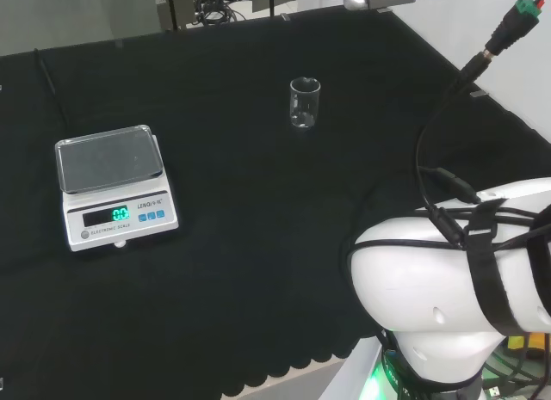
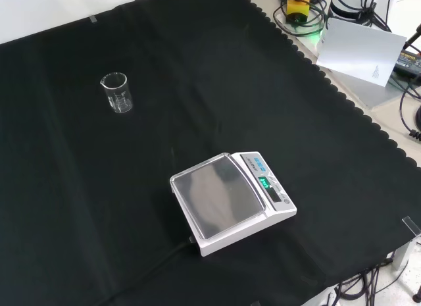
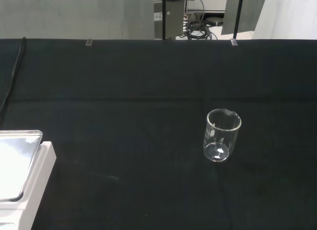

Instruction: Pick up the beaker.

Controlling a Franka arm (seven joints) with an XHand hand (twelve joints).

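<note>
How the hand is set cannot be told. In the head view the arm's white link [image 1: 456, 271], wrapped with black straps and cables, sits at the lower right, well apart from the ware. The beaker [image 1: 305, 102] stands upright on the black cloth [image 1: 241, 245], alone, farther off than the arm. The scale [image 1: 112, 185] rests well to its left, its green display lit. In the front view the beaker [image 2: 116, 93] stands at upper left, the scale [image 2: 230, 201] nearer the camera.

A laboratory bench draped in black cloth [image 1: 258, 245], carrying a white digital weighing scale [image 1: 114, 187] and a clear glass beaker [image 1: 305, 102], cables behind
</note>
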